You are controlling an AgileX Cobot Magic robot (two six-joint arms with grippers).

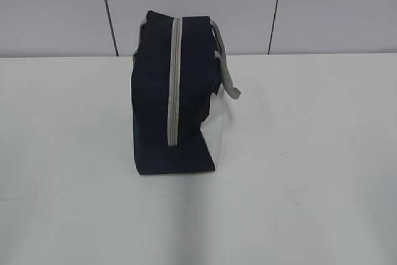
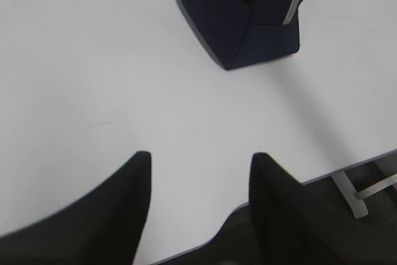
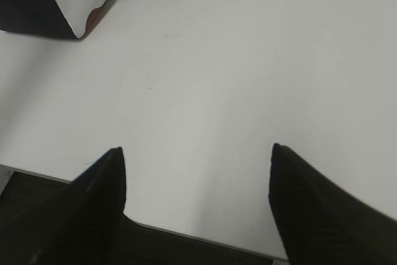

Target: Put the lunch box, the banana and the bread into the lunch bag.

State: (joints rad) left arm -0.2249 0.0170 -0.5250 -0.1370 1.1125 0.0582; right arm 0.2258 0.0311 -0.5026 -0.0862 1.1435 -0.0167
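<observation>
The navy lunch bag (image 1: 173,91) stands on the white table with its grey zipper (image 1: 175,82) closed along the top and its white side panel (image 1: 218,134) to the right. It also shows in the left wrist view (image 2: 248,17) and, as one corner, in the right wrist view (image 3: 43,1). My left gripper (image 2: 200,156) is open and empty over the table's front edge. My right gripper (image 3: 195,150) is open and empty, also near the front edge. Neither gripper shows in the exterior view. The lunch box, the banana and the bread are out of view.
The white table (image 1: 310,153) runs to a grey panelled wall (image 1: 62,10) behind. Its front edge (image 2: 347,169) shows in the left wrist view, with a metal frame (image 2: 366,190) below. A grey handle (image 1: 228,76) hangs off the bag's right side.
</observation>
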